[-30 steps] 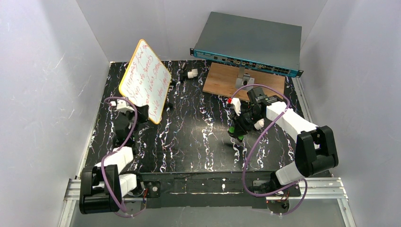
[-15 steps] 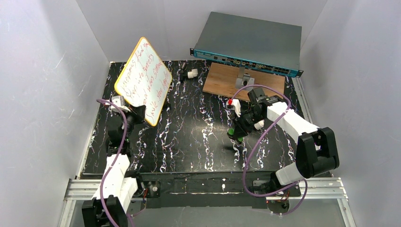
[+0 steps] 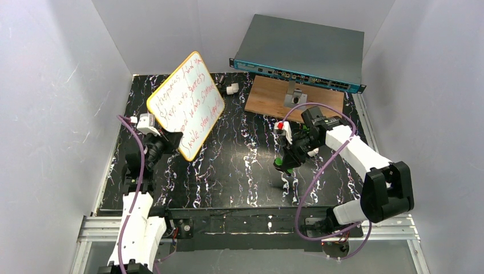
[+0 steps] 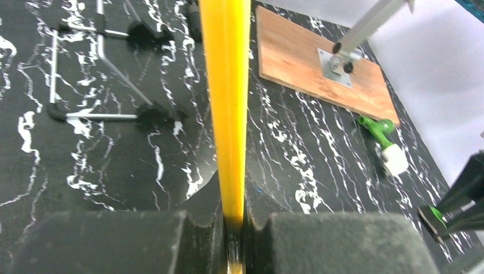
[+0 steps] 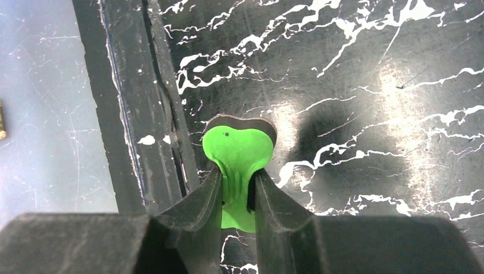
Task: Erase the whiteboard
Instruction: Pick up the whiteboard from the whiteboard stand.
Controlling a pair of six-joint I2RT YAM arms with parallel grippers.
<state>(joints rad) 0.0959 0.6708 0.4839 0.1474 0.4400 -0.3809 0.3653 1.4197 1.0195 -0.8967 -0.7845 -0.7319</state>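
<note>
Whiteboard (image 3: 185, 105), covered in red handwriting, is hanging tilted above the left side of the desk (image 3: 240, 171); your left tool (image 3: 171, 140) is clamping its yellow frame at the lower edge. Your right tool (image 3: 290, 149) is gripping a green piece (image 5: 237, 151) mid-desk.

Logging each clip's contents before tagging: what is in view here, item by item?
whiteboard: one, white, orange-yellow frame, red handwriting, held tilted above the table's left side
green tool: one, green with dark underside, over the table's middle
green-and-white tool: one, lying near the wooden board
wire stand: one, metal with black feet, on the table beyond the whiteboard
wooden board: one, brown, far right, metal bracket on it
network switch: one, grey and teal, beyond the wooden board
table: one, black with white veins
left gripper: one, black, shut on whiteboard's edge
right gripper: one, black, shut on green tool
</note>
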